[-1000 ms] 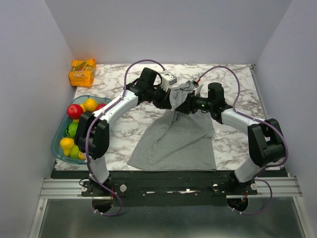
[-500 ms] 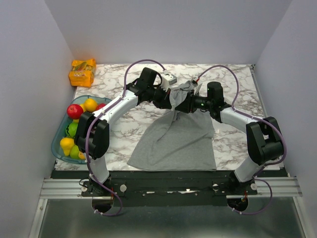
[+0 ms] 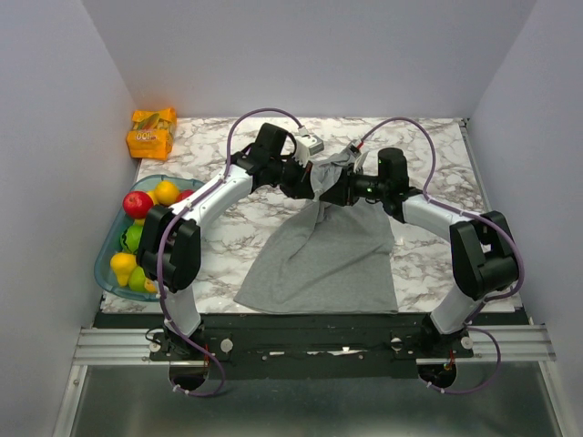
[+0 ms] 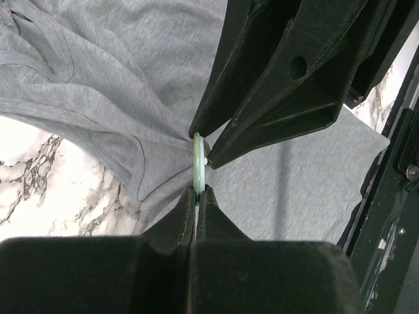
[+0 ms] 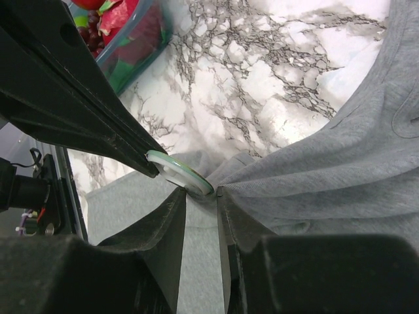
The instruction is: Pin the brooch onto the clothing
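- Seen edge-on in the left wrist view: the brooch [image 4: 198,163] (a thin pale-green disc), set against a bunched fold of the clothing [image 4: 131,65].
- Clamped at its lower rim by the left gripper [image 4: 198,190], fingers pressed together on it.
- Flanked at its upper rim by the right gripper [image 4: 201,147], tips narrowly apart; grip or mere contact cannot be told.
- Shown obliquely, flat face visible, only in the right wrist view.
- Hidden in the top view behind both wrists, which meet over the garment's far end.

We see a plain light-grey tank top [image 3: 319,255] on a white tabletop [image 3: 428,137] veined grey like marble, a pale-green-edged brooch [image 4: 198,163], an orange packet [image 3: 151,133], and red, yellow and green fruit [image 3: 137,205] in a teal bowl [image 3: 103,259].
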Robot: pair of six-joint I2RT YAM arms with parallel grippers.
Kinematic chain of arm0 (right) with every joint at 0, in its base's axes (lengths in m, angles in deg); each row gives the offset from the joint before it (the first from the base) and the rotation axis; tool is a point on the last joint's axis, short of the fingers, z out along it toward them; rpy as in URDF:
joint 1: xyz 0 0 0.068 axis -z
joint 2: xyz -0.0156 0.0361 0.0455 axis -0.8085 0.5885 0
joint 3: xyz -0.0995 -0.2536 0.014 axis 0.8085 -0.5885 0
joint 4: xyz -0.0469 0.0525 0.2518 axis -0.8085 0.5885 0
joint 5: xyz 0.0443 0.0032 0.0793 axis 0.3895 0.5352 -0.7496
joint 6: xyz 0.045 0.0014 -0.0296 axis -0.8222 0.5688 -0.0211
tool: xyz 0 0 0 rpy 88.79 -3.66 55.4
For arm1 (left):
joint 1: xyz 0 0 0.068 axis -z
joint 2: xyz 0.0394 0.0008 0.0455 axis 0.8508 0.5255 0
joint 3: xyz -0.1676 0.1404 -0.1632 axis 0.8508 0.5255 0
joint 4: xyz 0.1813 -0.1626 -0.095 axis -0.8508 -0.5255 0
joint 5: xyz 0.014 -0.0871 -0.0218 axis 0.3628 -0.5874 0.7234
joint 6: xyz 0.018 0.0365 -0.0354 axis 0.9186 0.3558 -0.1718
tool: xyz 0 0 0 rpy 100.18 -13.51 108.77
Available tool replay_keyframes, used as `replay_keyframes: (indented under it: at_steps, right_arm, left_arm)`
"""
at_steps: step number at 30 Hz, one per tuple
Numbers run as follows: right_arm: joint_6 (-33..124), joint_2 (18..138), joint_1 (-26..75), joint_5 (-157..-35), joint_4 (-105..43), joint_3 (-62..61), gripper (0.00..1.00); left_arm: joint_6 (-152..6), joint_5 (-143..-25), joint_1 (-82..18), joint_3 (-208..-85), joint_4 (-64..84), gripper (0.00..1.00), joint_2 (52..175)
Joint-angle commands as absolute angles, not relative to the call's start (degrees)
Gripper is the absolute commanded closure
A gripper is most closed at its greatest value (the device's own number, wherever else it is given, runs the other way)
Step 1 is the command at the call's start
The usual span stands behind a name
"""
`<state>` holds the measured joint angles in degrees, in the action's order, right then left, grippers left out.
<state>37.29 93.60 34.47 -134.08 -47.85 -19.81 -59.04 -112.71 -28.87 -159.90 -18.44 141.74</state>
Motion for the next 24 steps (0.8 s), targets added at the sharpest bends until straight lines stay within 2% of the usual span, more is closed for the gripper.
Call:
replay_keyframes:
  at_steps: [1, 24]
  right_arm:
    - [37.6, 94.5, 33.6, -134.3, -49.3, -17.9, 0.67]
    - [34.4, 95.9, 32.5, -128.9, -48.6, -16.5, 0.73]
  left_arm:
    - [-59.2, -116.1, -28.2, -161.3, -17.7, 1.00, 140.9]
    - [-59.5, -115.8, -26.7, -161.3, -17.4, 1.00, 141.3]
